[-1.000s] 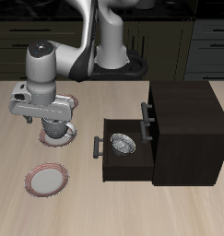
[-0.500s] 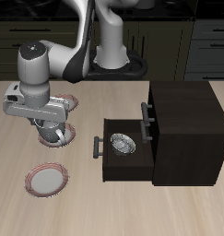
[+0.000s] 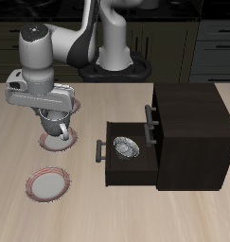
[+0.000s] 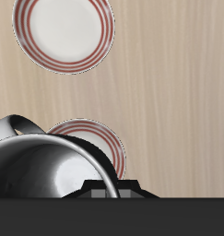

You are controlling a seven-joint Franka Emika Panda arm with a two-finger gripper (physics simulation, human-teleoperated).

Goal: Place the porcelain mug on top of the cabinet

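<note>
The porcelain mug [image 3: 56, 126] is light grey-white and glossy. It hangs a little above a pink-rimmed plate [image 3: 48, 143], held in my gripper [image 3: 55, 120], which is shut on it. In the wrist view the mug [image 4: 38, 166] fills the near field, with the plate [image 4: 97, 138] below it. The dark cabinet [image 3: 193, 121] stands across the table from the mug, its flat top bare. Its drawer [image 3: 126, 151] is pulled open toward the mug.
A small patterned silver bowl [image 3: 125, 147] lies in the open drawer. A second pink-rimmed plate [image 3: 47, 184] lies nearer the table's front edge and also shows in the wrist view [image 4: 64, 32]. A third plate [image 3: 73, 102] peeks out behind the arm.
My gripper has risen with the mug in it. The mug has come up off the plate it stood on.
</note>
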